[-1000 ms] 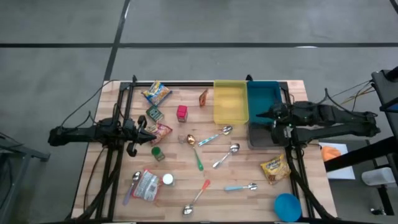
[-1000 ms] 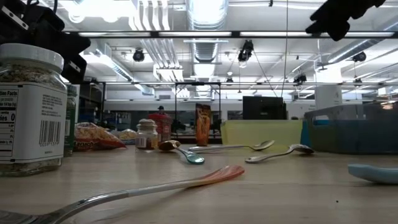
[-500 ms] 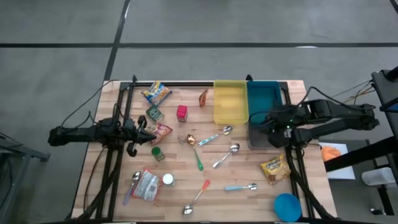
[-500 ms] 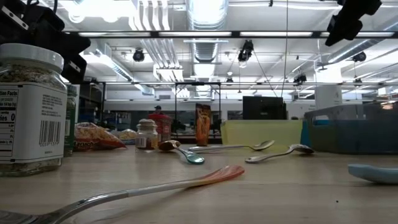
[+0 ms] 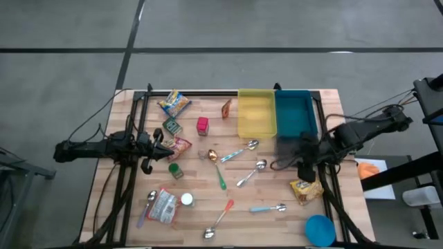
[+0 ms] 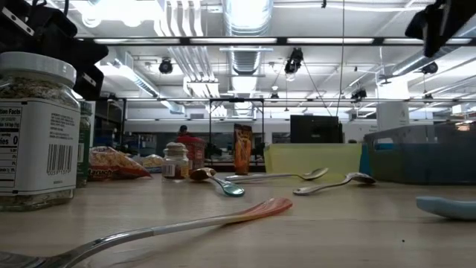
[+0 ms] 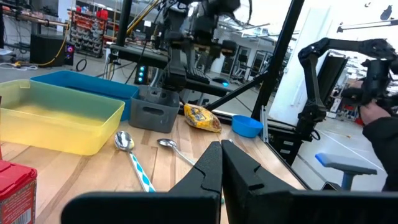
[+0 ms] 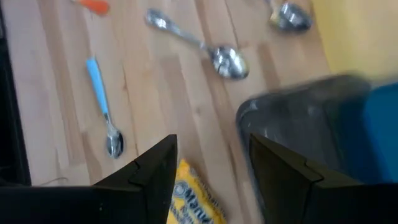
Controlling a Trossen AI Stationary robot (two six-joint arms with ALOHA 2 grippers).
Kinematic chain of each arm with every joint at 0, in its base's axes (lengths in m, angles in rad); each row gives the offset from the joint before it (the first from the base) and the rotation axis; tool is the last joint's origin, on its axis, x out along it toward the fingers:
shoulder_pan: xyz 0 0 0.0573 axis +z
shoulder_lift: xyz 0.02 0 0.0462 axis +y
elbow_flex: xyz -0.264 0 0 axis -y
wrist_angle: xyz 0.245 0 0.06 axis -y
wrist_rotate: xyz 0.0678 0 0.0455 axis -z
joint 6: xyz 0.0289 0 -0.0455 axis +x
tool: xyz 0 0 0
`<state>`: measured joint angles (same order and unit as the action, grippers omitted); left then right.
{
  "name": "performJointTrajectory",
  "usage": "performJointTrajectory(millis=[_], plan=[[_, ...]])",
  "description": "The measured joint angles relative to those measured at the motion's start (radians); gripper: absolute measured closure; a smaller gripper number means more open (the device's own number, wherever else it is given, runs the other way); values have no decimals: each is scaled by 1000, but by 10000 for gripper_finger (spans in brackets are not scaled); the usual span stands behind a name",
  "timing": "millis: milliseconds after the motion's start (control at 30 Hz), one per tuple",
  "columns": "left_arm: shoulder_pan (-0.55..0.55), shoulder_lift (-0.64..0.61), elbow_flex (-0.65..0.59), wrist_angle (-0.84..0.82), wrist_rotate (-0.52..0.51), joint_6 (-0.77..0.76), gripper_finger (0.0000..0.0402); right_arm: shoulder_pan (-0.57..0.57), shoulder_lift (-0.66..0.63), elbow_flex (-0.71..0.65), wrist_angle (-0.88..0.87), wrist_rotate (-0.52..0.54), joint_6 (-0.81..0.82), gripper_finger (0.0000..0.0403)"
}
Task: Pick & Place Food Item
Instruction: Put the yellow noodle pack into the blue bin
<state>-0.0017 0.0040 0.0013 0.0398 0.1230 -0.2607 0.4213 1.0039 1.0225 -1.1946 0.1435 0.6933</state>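
Above the yellow snack packet (image 8: 194, 198), the right gripper (image 8: 211, 165) hangs tilted down, jaws parted and empty — apparently lining up a grasp; the left gripper (image 7: 221, 163) waits pinched shut.

A grey concrete floor (image 5: 221, 41), crossed by dark seam lines, surrounded the wooden desk (image 5: 201, 149) on every side. Looking level across the room, bright ceiling light strips (image 6: 178, 18) and round ducts (image 6: 245, 15) ran overhead at twelve o'clock. Dark shelving racks (image 7: 87, 25) stood toward ten o'clock, and a person's dark sleeve (image 7: 380, 134) showed at three o'clock.
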Motion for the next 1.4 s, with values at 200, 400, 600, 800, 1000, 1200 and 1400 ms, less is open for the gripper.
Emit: performJointTrajectory(millis=[200,400,600,800,1000,1200,1400], plan=[[0,0,0,0,0,0,401,127,80,-29,-45,14,174,207],[0,0,0,0,0,0,401,226,168,-32,-74,13,411,207],[0,0,0,0,0,0,401,290,231,-32,-49,-12,669,190],[0,0,0,0,0,0,401,346,292,-32,-25,-18,733,108],[0,0,0,0,0,0,401,357,389,-44,19,-16,723,45],[0,0,0,0,0,0,401,358,504,-47,20,-10,684,39],[0,0,0,0,0,0,401,358,586,-51,24,36,625,39]])
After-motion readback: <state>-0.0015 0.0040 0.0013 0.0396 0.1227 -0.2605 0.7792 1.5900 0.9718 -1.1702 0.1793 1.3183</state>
